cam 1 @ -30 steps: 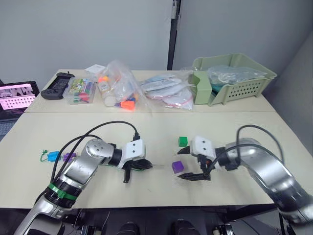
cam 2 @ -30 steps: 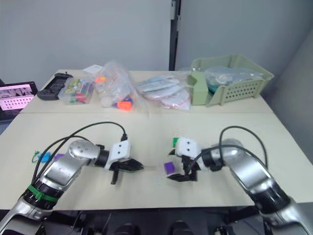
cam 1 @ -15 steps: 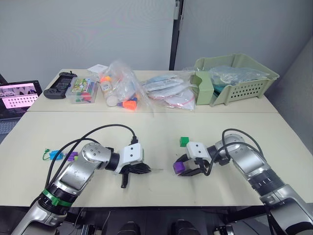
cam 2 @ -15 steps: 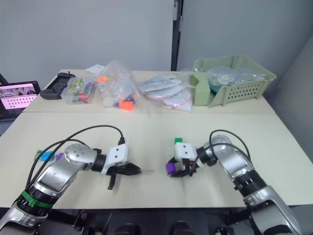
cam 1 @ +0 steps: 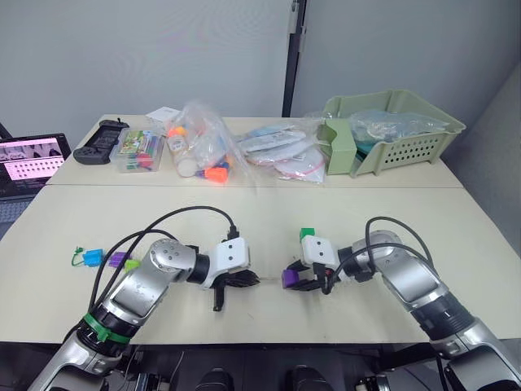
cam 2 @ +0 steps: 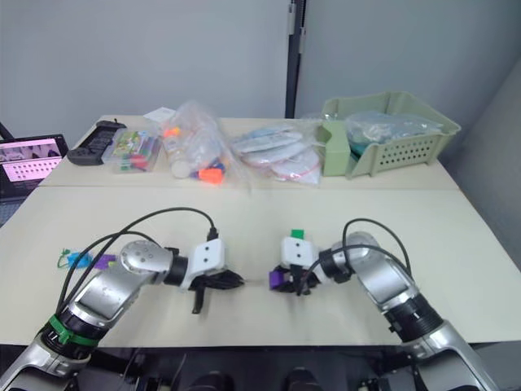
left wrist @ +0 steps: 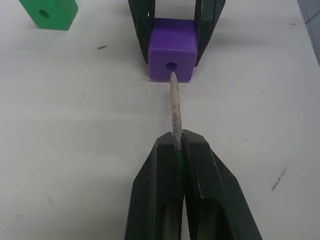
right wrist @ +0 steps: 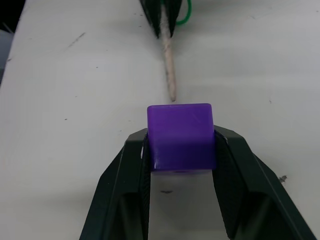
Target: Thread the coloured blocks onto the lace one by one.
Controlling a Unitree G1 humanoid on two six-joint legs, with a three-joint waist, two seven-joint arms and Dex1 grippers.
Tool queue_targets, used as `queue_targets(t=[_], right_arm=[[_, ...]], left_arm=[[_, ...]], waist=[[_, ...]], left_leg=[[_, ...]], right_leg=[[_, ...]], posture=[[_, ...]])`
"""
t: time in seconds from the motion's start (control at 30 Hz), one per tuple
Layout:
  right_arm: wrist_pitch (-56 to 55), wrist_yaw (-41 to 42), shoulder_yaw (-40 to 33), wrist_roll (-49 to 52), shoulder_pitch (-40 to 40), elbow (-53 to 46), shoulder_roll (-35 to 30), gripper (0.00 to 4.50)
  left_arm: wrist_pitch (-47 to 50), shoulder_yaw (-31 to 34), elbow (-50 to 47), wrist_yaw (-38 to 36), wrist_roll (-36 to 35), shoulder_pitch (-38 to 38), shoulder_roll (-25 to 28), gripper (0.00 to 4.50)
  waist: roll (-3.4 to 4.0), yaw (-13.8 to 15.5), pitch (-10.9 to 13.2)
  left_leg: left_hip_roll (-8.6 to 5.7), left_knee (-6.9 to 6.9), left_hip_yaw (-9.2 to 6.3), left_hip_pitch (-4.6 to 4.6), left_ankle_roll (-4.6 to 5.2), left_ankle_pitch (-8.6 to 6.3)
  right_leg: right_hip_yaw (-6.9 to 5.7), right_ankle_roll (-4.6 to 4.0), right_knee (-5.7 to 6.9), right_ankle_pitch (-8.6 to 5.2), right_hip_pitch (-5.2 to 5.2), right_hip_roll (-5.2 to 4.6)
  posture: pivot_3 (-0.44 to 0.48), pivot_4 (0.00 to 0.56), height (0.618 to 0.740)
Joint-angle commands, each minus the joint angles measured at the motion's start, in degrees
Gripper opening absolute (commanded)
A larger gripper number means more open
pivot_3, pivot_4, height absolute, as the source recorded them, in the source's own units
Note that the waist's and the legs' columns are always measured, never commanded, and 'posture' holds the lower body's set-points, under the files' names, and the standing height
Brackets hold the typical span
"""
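Both arms low over the worktop (cam 1: 260, 204), forearms angled inward so the two sets of fingers face each other near the front centre.

Left gripper (left wrist: 177, 142) at about 7 o'clock of the worktop's middle, fingers clenched on the lace (left wrist: 174, 107), with its stiff pale tip sticking out and ending just at the hole of the purple block (left wrist: 171, 49). Green cord of the lace visible between the fingers and curling behind them in the right wrist view.

Right gripper (right wrist: 180, 145) at about 5 o'clock of the worktop's middle, fingers grasping the purple block by two opposite sides, block sitting on the worktop with its hole turned toward the lace tip. Tip touching or just short of the hole; cannot tell which.

Dark green block (cam 1: 307, 235) just beyond the right gripper, at 12 o'clock from the purple one, lying free. Blue block (cam 1: 92, 257) and a second purple block (cam 1: 117, 260) side by side near the left edge, at 9 o'clock, on the green cord.

Pale green basket (cam 1: 423, 147) at 1 o'clock at the back, holding crumpled clear plastic bags. Clear box (cam 1: 137, 151) at 11 o'clock, packed with coloured items. Plastic bag with orange-capped items (cam 1: 199, 151) at the back, near 12 o'clock.
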Motion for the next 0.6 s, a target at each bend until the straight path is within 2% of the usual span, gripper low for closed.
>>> queue_targets(t=[0.03, 0.6], right_arm=[[2.42, -1.42, -0.92, -0.02, 0.17, -2.88, 0.25, 1.18], [6.33, -2.52, -0.22, 0.55, 1.34, -6.66, 0.60, 1.18]], left_arm=[[1.11, -0.67, -2.43, 0.73, 0.62, -1.14, -0.10, 0.00], [2.66, -1.72, -1.63, 2.22, 1.00, -3.77, -2.21, 0.00]], waist=[[0.00, 0.00, 0.00], [0.00, -0.04, 0.00]], left_leg=[[0.00, 0.00, 0.00, 0.00, 0.00, 0.00], [0.00, 0.00, 0.02, 0.01, 0.00, 0.00]], right_leg=[[0.00, 0.00, 0.00, 0.00, 0.00, 0.00], [-0.01, 0.00, 0.00, 0.00, 0.01, 0.01]], posture=[[0.000, 0.150, 0.740], [0.000, 0.150, 0.740]])
